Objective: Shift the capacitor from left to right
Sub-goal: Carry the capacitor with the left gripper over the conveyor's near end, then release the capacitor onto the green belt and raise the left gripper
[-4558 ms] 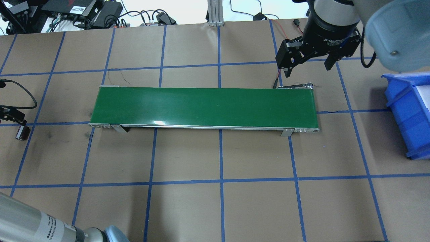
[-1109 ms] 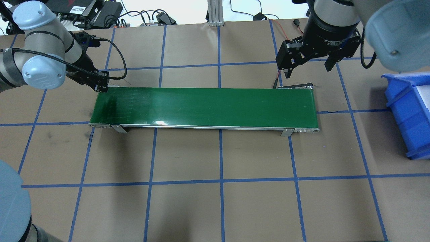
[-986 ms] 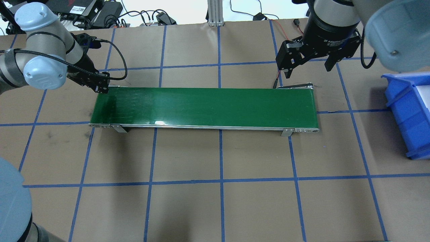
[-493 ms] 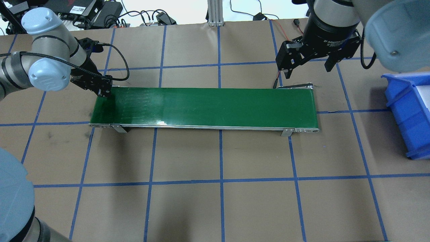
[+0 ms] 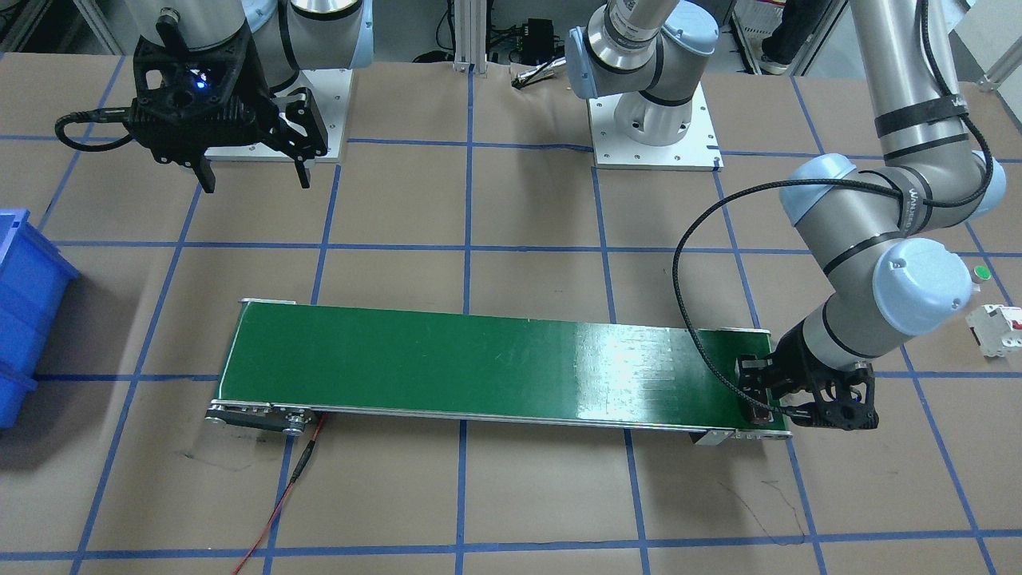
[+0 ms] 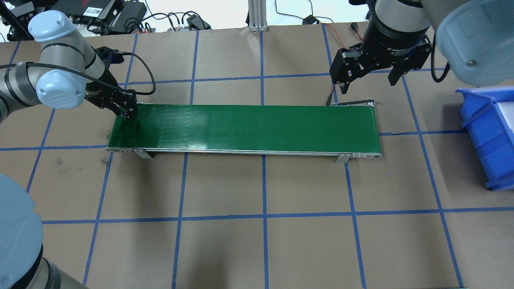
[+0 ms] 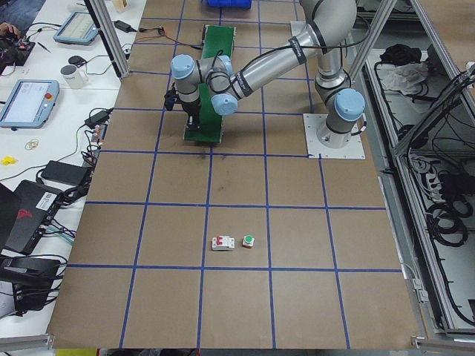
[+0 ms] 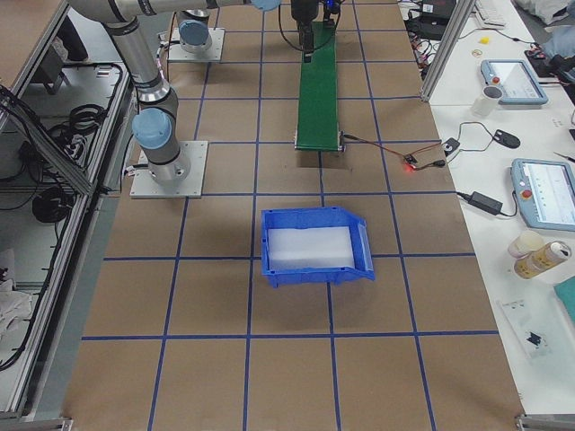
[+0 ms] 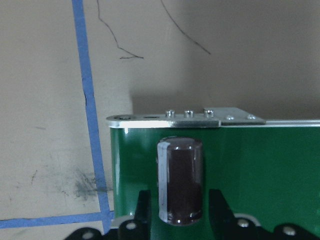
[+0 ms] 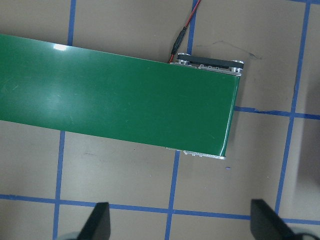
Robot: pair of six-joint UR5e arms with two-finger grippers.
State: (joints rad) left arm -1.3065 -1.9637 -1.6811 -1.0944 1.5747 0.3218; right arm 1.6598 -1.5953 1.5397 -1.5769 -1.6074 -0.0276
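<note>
The capacitor (image 9: 180, 182), a stubby dark brown cylinder, sits between the fingers (image 9: 143, 210) of my left gripper (image 9: 180, 215), which is opening to let it go. It rests on the left end of the green conveyor belt (image 6: 249, 126), near the far corner. The left gripper also shows in the overhead view (image 6: 127, 110) and the front view (image 5: 762, 406). My right gripper (image 6: 364, 81) is open and empty. It hovers above the table just beyond the belt's right end, and the belt end shows below it in the right wrist view (image 10: 125, 100).
A blue bin (image 6: 490, 132) stands at the right edge of the table. A white breaker with a red switch (image 5: 994, 329) and a small green-capped button (image 5: 980, 273) lie left of the belt. A red wire (image 5: 279, 495) runs from the belt's right end.
My left arm has come in from the table's left edge and carried the capacitor right, onto the belt's left end. The right arm has not moved.
</note>
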